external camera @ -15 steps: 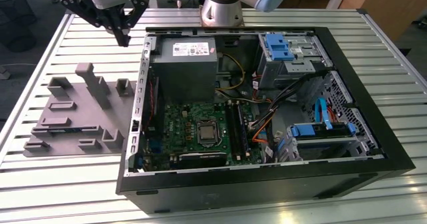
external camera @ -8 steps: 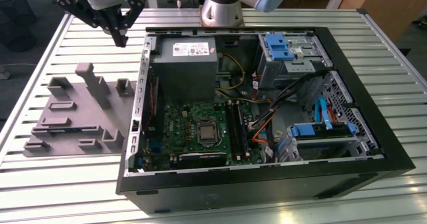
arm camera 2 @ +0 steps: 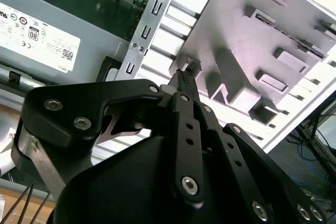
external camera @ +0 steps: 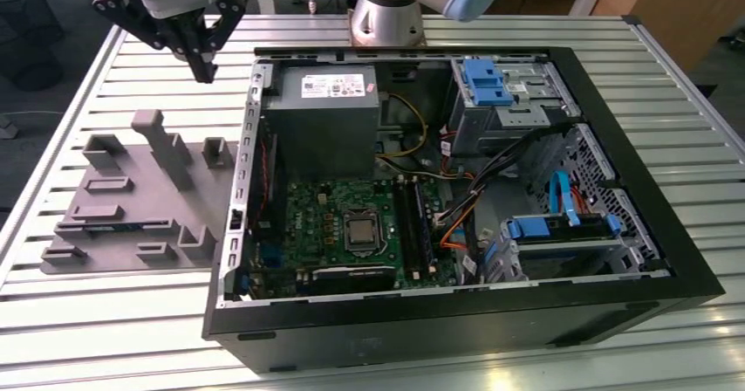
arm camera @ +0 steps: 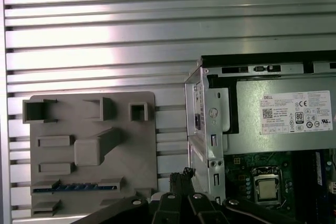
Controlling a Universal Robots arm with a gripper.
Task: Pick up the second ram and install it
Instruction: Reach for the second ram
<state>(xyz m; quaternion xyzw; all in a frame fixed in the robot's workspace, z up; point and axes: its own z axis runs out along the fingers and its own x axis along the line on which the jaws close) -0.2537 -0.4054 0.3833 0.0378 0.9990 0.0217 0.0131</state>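
One gripper [external camera: 208, 72] hangs above the slatted table [external camera: 117, 321], its fingers drawn together to a narrow point and holding nothing. In both wrist views the fingertips [arm camera: 181, 174] meet with no gap that can be made out.

Below and ahead of it lies one grey holder [external camera: 140, 190]. The one second ram [arm camera: 79, 187] sits in a slot at the holder's end farthest from the gripper, well apart from it. Just its blue-green top edge shows; the rest is sunk in the slot.

Beside the gripper, on its other side, lies one open computer case [external camera: 466, 321] with one power supply [external camera: 320, 120] and one motherboard [external camera: 314, 225]. Cables cross the long black slots [external camera: 413, 225], and whether a stick stands in them cannot be told.
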